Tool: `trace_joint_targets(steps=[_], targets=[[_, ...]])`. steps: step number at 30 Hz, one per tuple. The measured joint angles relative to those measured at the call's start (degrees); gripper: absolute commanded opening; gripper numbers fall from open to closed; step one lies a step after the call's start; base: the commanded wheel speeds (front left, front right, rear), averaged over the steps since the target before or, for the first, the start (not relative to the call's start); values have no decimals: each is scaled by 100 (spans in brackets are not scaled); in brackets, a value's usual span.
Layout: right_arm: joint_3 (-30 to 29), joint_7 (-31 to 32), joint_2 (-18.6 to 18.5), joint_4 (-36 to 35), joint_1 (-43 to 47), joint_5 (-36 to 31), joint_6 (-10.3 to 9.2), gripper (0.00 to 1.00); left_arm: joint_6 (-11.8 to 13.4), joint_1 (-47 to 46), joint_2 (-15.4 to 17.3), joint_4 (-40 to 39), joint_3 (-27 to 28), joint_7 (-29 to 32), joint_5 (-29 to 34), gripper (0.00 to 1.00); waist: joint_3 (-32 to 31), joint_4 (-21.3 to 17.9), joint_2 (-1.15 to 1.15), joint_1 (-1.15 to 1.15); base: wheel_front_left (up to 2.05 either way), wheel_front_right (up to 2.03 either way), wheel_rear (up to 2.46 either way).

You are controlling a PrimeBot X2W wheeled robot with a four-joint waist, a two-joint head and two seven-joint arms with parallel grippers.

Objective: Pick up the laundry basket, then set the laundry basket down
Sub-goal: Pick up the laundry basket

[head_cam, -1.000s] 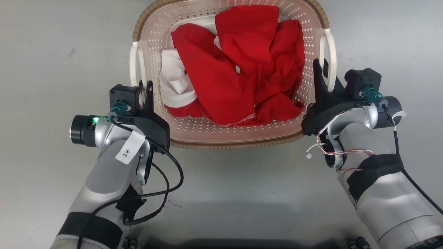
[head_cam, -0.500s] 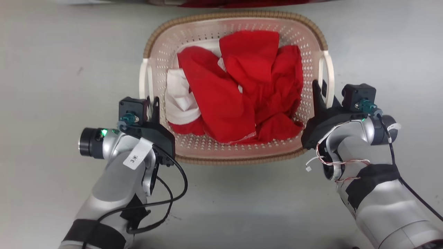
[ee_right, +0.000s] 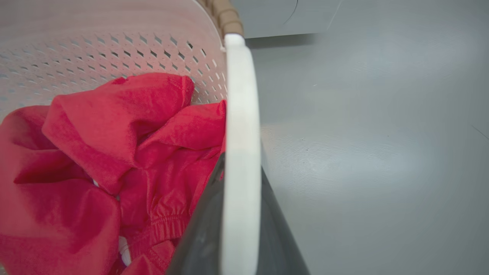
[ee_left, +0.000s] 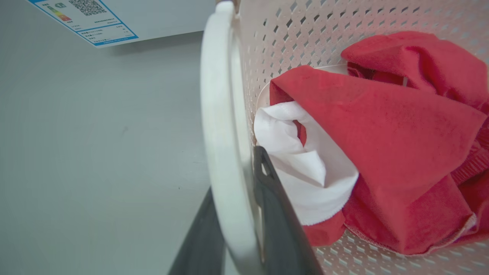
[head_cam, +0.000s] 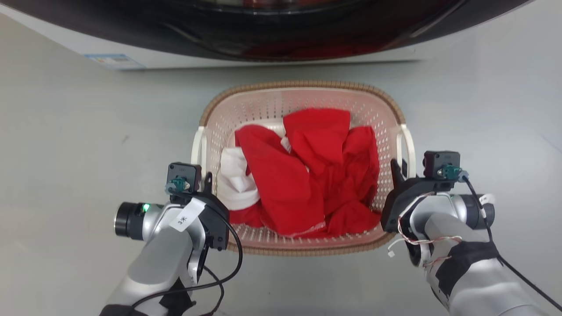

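The head camera has drawn back, bringing the washer [head_cam: 263, 26] into view; both grips hold as before. The left gripper [head_cam: 205, 180] clamps the basket's [head_cam: 303, 85] left handle [ee_left: 217, 114], and the right gripper [head_cam: 398, 166] clamps the right handle [ee_right: 240, 114]. The basket holds red clothes [head_cam: 307, 184] and is near the washer's front.

One basket [head_cam: 307, 83] is standing before one washer [head_cam: 263, 26] at the far edge, and the washer is bearing one label [head_cam: 114, 60] on its left. The basket is showing two handles, a left handle [head_cam: 197, 145] and a right handle [head_cam: 406, 142]. Two grippers, the left gripper [head_cam: 201, 180] and the right gripper [head_cam: 398, 166], are each clamping one handle. One white cloth [head_cam: 235, 180] is lying among red cloths [head_cam: 281, 184], which are too tangled to count.
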Motion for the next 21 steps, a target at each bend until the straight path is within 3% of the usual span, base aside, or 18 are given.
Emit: trace_joint_targets(steps=[8, 21], targets=[[309, 363, 33, 172, 257, 224, -8, 0, 46, 281, -13, 121, -226, 311, -333, 0, -668, -4, 0, 0, 0, 0, 0], [998, 926, 4, -104, 968, 934, -76, 0, 48, 951, 36, 268, -611, 716, -753, 0, -1772, -15, 0, -1, 0, 0, 0]])
